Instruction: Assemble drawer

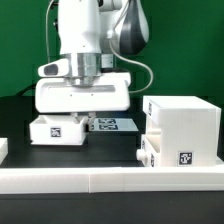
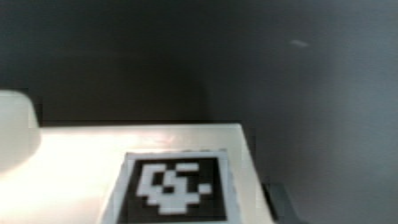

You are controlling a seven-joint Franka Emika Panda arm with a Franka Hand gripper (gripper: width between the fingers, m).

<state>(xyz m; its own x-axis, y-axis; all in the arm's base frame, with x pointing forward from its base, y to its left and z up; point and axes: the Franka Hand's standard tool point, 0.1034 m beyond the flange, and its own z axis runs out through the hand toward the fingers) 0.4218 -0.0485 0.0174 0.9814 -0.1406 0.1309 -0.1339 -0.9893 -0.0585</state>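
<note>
A small white tray [image 1: 57, 129] with a black-and-white tag lies on the black table at the exterior view's left. My gripper [image 1: 82, 112] is low, at the tray's right edge. Its fingers are nearly shut on that edge. In the wrist view the tray's white face and tag [image 2: 175, 186] fill the lower part, very close. The large cube housing [image 1: 184, 125] stands at the exterior view's right with a tag on its front. A second small tagged part [image 1: 147, 152] sits against its left side.
The marker board [image 1: 113, 124] lies flat between the tray and the housing. A low white border wall [image 1: 110, 181] runs along the front. A white piece [image 1: 3, 148] shows at the left edge. A pale rounded shape [image 2: 15, 130] is at the wrist view's edge.
</note>
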